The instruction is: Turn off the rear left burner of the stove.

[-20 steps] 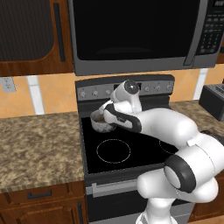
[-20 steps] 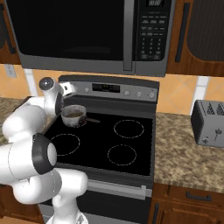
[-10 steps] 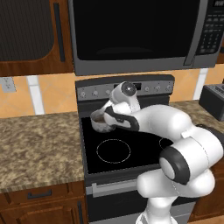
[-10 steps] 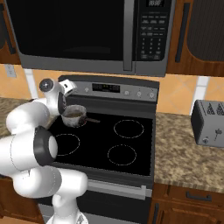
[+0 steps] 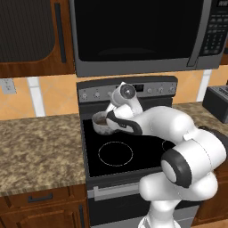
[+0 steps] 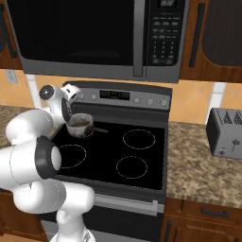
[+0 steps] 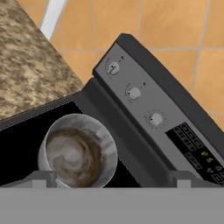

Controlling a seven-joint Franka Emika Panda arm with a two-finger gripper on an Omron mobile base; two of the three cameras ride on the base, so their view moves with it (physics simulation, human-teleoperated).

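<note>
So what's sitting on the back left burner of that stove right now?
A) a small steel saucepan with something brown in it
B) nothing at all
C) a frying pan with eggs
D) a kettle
A: a small steel saucepan stands on the stove at its back left, just below the knob panel, and the hand view looks down into brownish contents inside it.

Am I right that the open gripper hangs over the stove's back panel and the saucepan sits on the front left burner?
Not quite: the saucepan sits at the rear left of the stove, as the right base view shows. The front left ring is bare. The rest holds.
</note>
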